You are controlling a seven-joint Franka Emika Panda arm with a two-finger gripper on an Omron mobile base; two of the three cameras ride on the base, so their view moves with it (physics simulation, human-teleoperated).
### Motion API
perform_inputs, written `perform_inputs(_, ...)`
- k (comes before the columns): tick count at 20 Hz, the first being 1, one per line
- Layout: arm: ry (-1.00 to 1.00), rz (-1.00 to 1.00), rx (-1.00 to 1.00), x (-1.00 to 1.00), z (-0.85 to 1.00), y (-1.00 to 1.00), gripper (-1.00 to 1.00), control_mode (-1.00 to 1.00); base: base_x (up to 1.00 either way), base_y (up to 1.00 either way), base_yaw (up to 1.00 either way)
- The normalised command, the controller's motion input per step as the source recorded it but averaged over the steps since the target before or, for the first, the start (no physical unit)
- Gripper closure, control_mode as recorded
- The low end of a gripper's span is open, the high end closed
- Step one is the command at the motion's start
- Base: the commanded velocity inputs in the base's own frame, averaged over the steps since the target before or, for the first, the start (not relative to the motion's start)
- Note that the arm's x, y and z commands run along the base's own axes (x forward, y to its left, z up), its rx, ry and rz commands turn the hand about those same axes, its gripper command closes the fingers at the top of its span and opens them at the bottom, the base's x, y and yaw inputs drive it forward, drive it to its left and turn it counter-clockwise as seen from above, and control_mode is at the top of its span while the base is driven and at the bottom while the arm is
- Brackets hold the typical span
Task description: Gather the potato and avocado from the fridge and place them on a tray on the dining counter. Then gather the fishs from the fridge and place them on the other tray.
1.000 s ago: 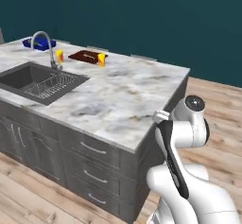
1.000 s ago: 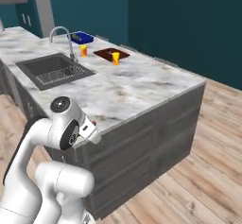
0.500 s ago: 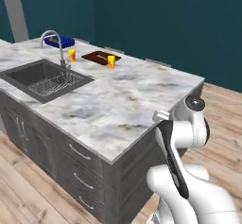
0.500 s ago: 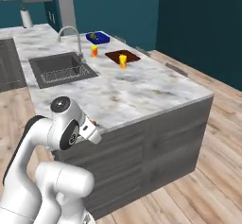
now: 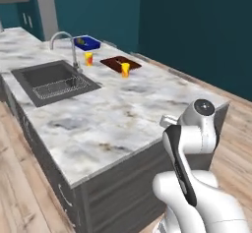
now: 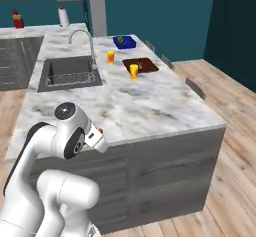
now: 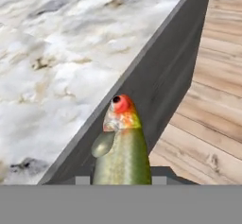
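Pincer [image 7: 122,183] grips a fish [image 7: 121,152], held off the bench [image 5: 113,119] edge, far from the brown tray [image 5: 118,63]. Judged risk: the slender fish slipping loose and dropping to the floor during travel.

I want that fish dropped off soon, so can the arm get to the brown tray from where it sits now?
Probably not yet. The claw holds the fish low beside the counter's near end, folded close to the robot. The brown tray lies far up the counter, with open marble between.
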Motion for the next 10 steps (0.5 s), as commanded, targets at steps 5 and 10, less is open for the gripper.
perform_inputs(5,0.0,0.0,0.0,0.0,0.0,0.0,1.0,1.0,0.06,-1.0,0.47)
perform_inputs(10,0.0,0.0,0.0,0.0,0.0,0.0,1.0,1.0,0.01,-1.0,0.47)
